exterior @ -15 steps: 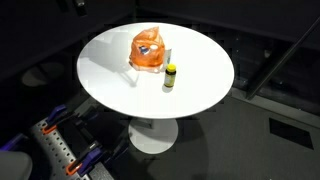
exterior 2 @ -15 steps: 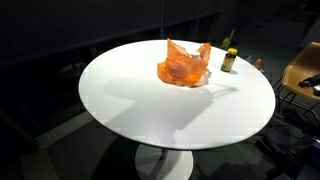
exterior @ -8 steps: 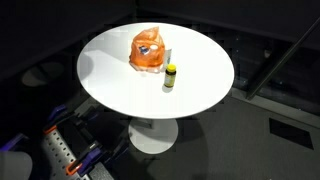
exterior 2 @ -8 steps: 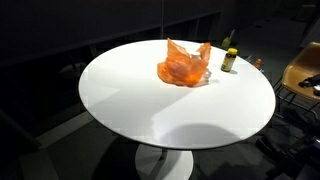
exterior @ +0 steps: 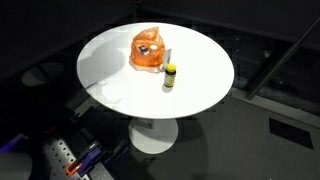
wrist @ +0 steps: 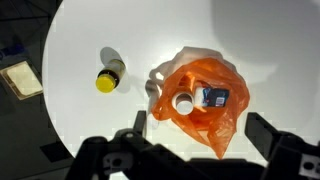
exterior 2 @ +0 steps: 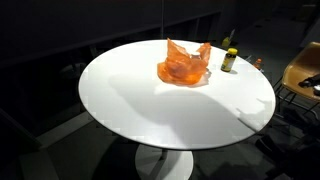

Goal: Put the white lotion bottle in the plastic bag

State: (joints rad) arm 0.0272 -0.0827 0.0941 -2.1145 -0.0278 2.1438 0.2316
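Hovering wide and empty, the jaws are overlooking the crumpled orange plastic bag [wrist: 228, 125] already holding the white lotion bottle [wrist: 183, 102]; retreating vertically should avoid snagging it.

tbl [exterior: 115, 85]: round, white | on it — orange plastic bag [exterior: 148, 50] | yellow-cap bottle [exterior: 170, 77] just beside bag

Dim lab, perhaps — round white table [exterior 2: 150, 110]
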